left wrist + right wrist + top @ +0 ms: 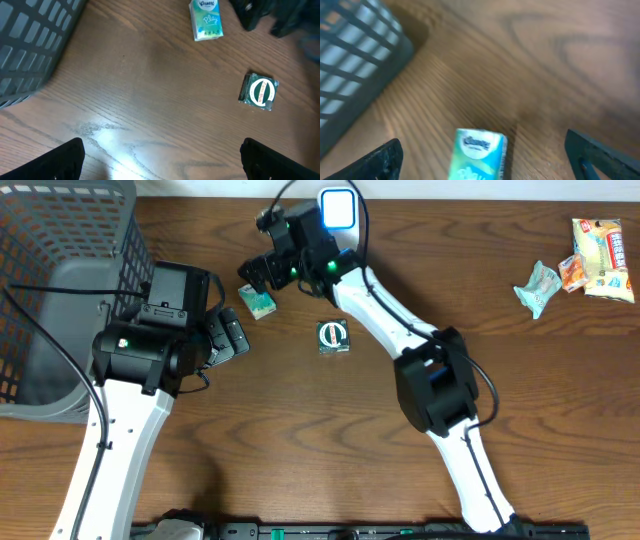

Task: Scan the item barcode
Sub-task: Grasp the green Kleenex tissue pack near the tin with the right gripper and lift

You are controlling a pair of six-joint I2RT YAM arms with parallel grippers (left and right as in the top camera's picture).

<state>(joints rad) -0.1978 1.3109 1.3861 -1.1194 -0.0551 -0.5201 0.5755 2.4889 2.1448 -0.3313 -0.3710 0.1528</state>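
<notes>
Right pincer [262, 273] jaws wide apart, empty, over the Kleenex tissue pack [477, 152] lying on the tabletop [500, 360] just below. Left pincer [228, 335] apart too. Pack not grasped yet; pickup and scan remain.

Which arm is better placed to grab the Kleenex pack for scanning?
Right. Its open right pincer hangs close over the Kleenex pack, which lies between its fingers in the wrist view. The left pincer, also open, sees the pack farther off.
</notes>
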